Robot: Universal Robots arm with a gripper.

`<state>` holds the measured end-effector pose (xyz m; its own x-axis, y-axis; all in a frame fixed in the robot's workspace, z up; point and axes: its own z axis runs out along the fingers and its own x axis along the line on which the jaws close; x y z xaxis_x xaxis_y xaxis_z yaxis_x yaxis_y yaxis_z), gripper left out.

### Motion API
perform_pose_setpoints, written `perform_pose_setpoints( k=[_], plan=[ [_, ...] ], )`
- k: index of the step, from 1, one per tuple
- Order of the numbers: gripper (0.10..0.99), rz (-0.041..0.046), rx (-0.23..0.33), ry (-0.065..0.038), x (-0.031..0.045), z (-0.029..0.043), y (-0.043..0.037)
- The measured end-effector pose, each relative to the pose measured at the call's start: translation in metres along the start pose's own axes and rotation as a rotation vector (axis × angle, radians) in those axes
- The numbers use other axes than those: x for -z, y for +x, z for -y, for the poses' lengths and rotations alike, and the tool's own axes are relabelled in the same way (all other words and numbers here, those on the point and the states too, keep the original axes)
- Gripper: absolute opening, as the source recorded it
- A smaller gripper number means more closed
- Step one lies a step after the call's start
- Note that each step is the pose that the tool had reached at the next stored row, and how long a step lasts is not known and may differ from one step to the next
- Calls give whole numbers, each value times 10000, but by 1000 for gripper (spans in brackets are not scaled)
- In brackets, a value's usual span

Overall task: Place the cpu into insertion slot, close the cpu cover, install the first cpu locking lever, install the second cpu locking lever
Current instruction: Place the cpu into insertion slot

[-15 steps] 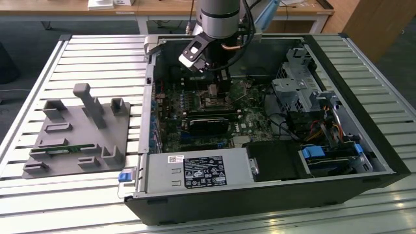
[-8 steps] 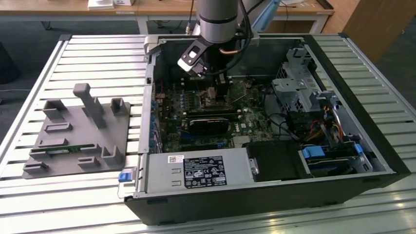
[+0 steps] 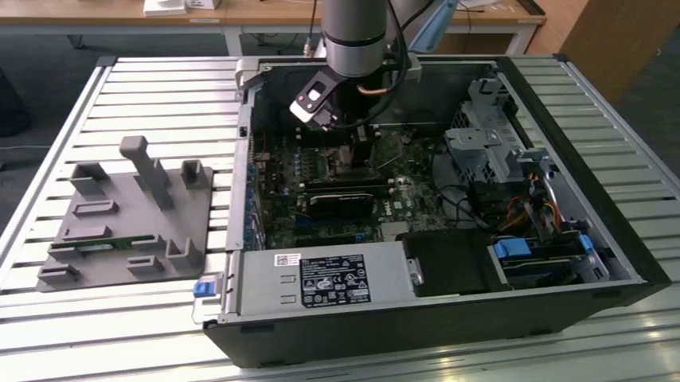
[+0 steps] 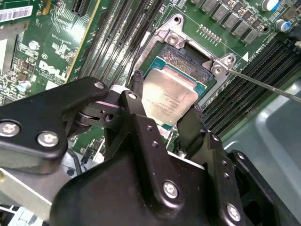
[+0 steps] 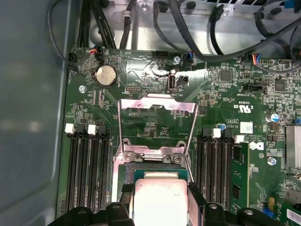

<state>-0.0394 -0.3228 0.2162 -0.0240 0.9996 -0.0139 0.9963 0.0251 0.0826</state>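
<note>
The black two-fingered gripper [image 4: 167, 100] is closed on the small, flat, square, silvery-topped cpu [image 4: 164, 92], one finger on each of two opposite edges. Straight beneath the chip lies the square black, silver-rimmed insertion slot [image 4: 186, 59], its sides running parallel to the chip's. Just beyond the slot, the thin silver frame of the cpu cover [image 5: 141, 104] stands swung open.

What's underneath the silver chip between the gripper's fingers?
The socket: its dark edge and metal rim show past the chip. Its centre and contacts are covered by the chip.
</note>
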Motion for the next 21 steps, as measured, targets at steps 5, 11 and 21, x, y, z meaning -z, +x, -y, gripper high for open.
perform_pose_setpoints(
  k=[5, 11, 21],
  plan=[
    [537, 0, -15, -1, -49, 7, 9],
    [537, 4, -15, -1, -93, 19, 13],
    [537, 5, -18, 0, -146, 26, 31]
  ],
)
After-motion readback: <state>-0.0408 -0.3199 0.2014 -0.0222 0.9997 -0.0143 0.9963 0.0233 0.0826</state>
